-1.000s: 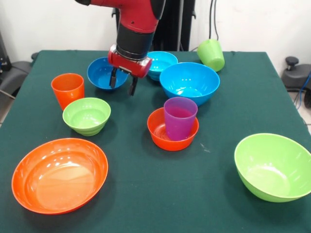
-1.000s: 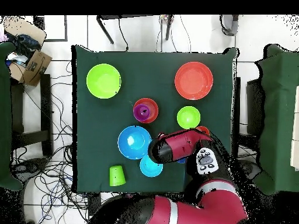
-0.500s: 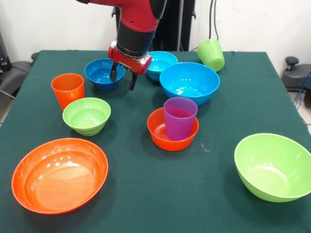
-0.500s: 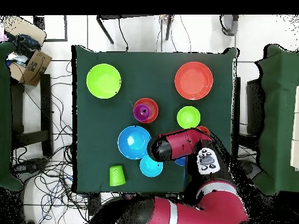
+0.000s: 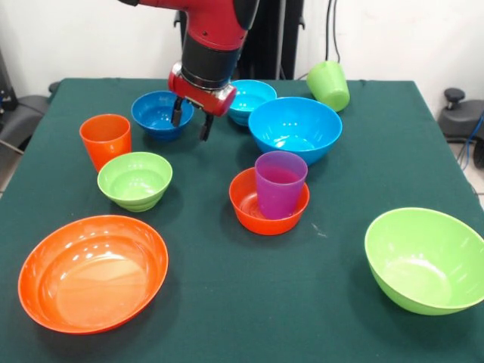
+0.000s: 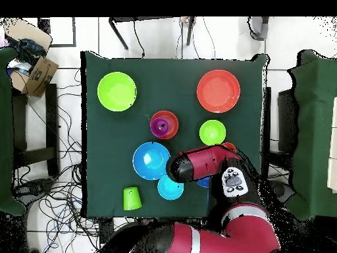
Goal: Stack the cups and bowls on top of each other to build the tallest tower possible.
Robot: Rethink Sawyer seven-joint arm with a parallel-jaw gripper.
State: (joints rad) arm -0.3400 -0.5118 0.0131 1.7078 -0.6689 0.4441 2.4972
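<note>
My gripper (image 5: 190, 125) hangs open at the right rim of the small dark blue bowl (image 5: 155, 113); one finger is over the rim and the other is outside it. The purple cup (image 5: 280, 184) stands in the small orange bowl (image 5: 248, 218) at mid-table. The orange cup (image 5: 105, 140) stands upright beside a small lime green bowl (image 5: 134, 179). At the far side the lime green cup (image 5: 328, 85) lies tilted. In the overhead view the arm (image 6: 197, 165) hides the gripper and the dark blue bowl.
A large blue bowl (image 5: 295, 128) and a small light blue bowl (image 5: 251, 97) sit right of the gripper. A large orange bowl (image 5: 92, 272) and a large lime green bowl (image 5: 425, 259) lie near the front edge. Chairs and cables surround the table (image 6: 174, 72).
The dark blue bowl was tipped toward the camera a second ago and now sits flat. The gripper has risen slightly and has held still for the last half second.
</note>
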